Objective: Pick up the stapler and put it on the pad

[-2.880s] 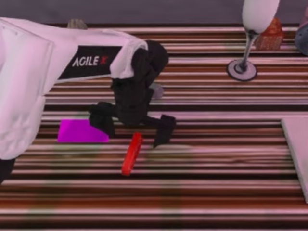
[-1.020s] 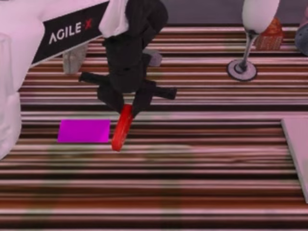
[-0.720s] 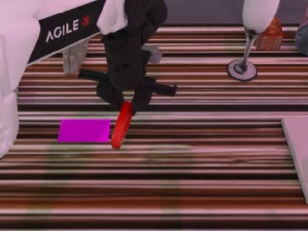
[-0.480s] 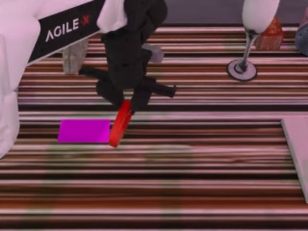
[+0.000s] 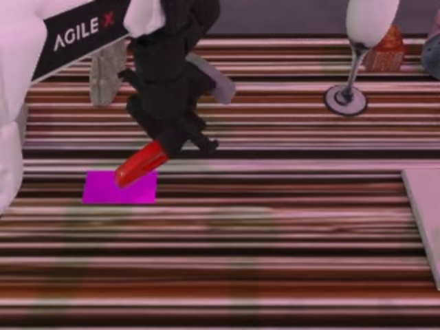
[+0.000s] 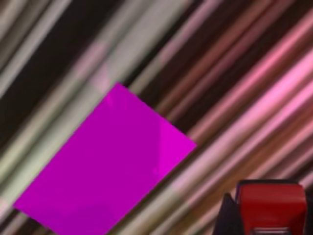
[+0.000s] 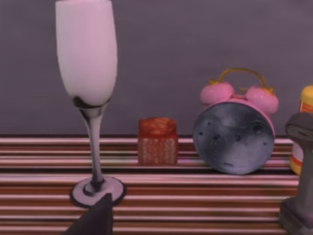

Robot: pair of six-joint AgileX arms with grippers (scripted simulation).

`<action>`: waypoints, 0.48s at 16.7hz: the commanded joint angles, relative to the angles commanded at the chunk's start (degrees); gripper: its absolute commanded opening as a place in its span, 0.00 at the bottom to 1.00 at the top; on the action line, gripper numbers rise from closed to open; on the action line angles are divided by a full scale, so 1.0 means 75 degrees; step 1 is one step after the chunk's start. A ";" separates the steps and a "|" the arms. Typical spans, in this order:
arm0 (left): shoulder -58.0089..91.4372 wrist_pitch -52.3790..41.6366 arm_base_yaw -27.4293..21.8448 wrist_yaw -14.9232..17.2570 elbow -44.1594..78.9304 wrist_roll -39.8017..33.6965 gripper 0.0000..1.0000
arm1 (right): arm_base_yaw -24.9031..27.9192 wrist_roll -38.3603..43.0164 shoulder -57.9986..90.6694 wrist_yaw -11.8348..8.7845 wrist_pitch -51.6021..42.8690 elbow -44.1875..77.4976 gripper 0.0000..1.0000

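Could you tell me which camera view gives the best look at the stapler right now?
The top view: the stapler shows lengthwise, held by the left gripper over the pad. The left wrist view shows only its red end; the right wrist view shows none.

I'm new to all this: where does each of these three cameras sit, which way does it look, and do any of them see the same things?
Top view: above the table, looking down; shows the left arm, its left hand carrying the stapler over the pad.
Left wrist view: on the left arm, facing down at the pad; the stapler's end shows.
Right wrist view: on the parked right arm, facing sideways at the champagne glass and alarm clock; one fingertip shows.
Shared: top and left wrist views share pad and stapler.
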 joint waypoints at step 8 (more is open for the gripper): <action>-0.0156 -0.0124 0.0479 -0.0021 -0.0008 0.5190 0.00 | 0.0000 0.0000 0.0000 0.0000 0.0000 0.0000 1.00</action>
